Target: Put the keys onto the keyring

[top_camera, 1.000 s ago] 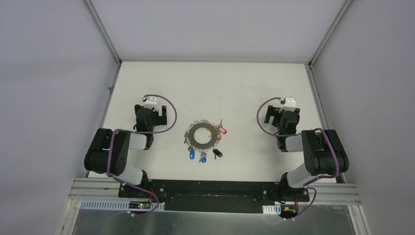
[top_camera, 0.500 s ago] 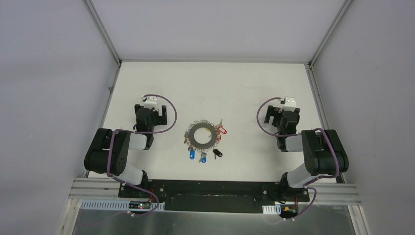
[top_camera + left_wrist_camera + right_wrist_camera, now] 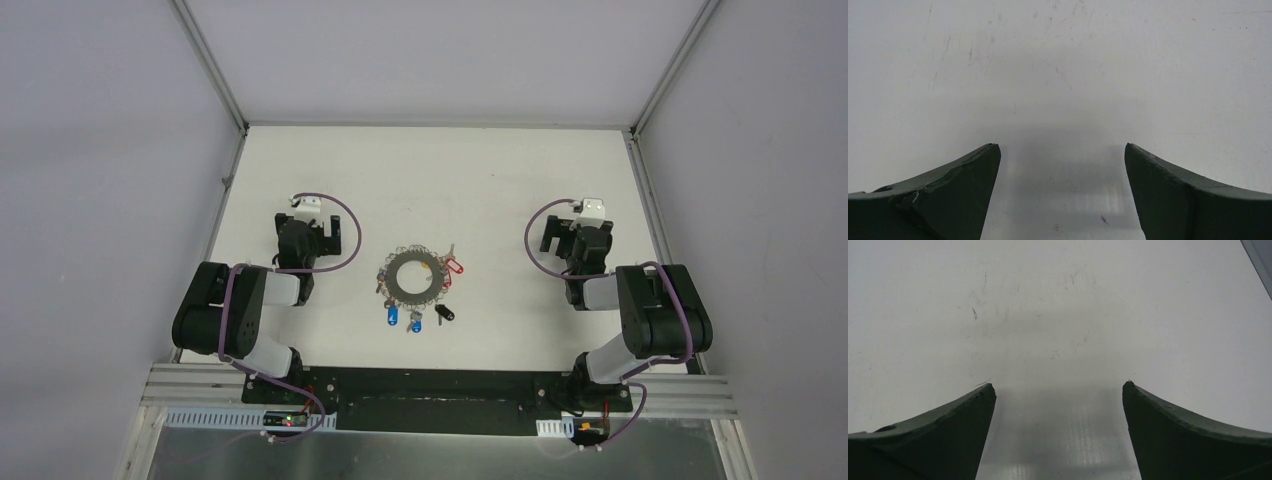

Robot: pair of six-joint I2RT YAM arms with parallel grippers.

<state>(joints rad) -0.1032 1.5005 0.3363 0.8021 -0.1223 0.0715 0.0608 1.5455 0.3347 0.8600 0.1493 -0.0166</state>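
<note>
The keyring (image 3: 395, 279) lies flat on the white desk (image 3: 430, 170), about midway between the two arms, and all other places here are given from it. Many small wire loops stand around its grey rim. A key with a red tag (image 3: 455, 267) lies just beside the keyring on its right side, with the tag against the loops. A key with a blue tag (image 3: 391, 317) lies just beside the near edge of the keyring, toward the arm bases. A second bluish tag (image 3: 414, 321) is next to it, and a black tag (image 3: 444, 313) lies at the near right of the keyring. From the top view I cannot tell whether these keys hang on the loops or only lie close to them. The left pincer (image 3: 1062, 147) is well apart from the keyring, on its left. Its jaws are spread wide and hold nothing; between its dark fingers (image 3: 948, 190) only the bare desk shows. The right pincer (image 3: 1058, 385) is well apart from the keyring on the right side. It is also fully spread and has hold of nothing, and its fingers (image 3: 1178, 430) frame only the scratched white surface. Neither pincer touches the keyring or any key.
</note>
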